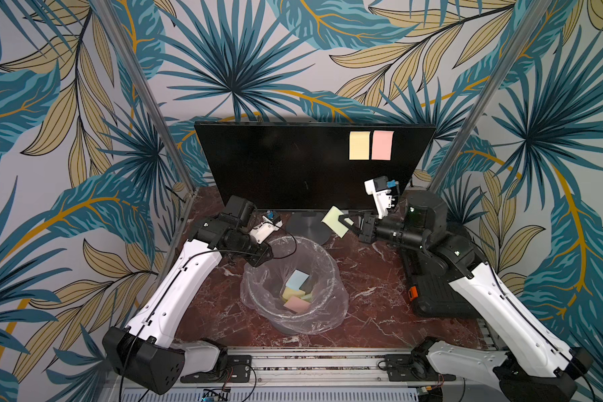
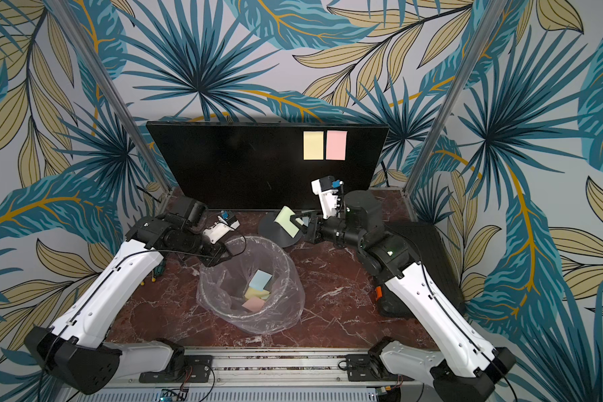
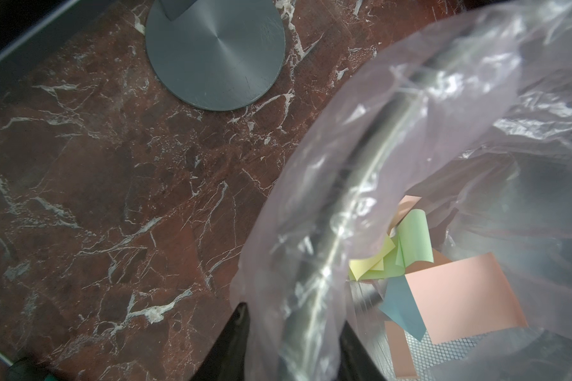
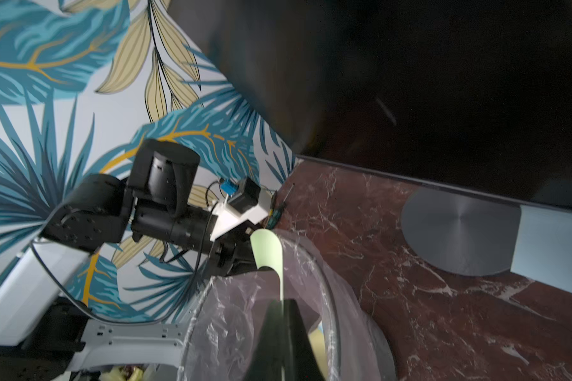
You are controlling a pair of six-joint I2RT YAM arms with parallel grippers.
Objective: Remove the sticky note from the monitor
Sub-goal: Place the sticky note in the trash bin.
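The monitor (image 1: 286,167) (image 2: 244,163) stands dark at the back, with a yellow sticky note (image 1: 359,145) (image 2: 313,145) and a pink one (image 1: 382,145) (image 2: 336,145) stuck near its upper right. My right gripper (image 1: 344,222) (image 2: 296,222) (image 4: 282,301) is shut on a green sticky note (image 1: 335,220) (image 2: 286,220) (image 4: 267,250), held off the screen, above the table just beyond the bin's far rim. My left gripper (image 1: 262,257) (image 3: 293,316) is part open around the bag-lined rim of the bin (image 1: 336,278) (image 3: 370,171), one finger on each side.
The clear-bagged bin (image 2: 289,271) holds several discarded notes (image 1: 297,289). The monitor's round grey base (image 1: 308,228) (image 3: 215,52) (image 4: 459,234) sits behind the bin. A black ribbed case (image 1: 432,296) lies under my right arm. Metal posts stand at both back corners.
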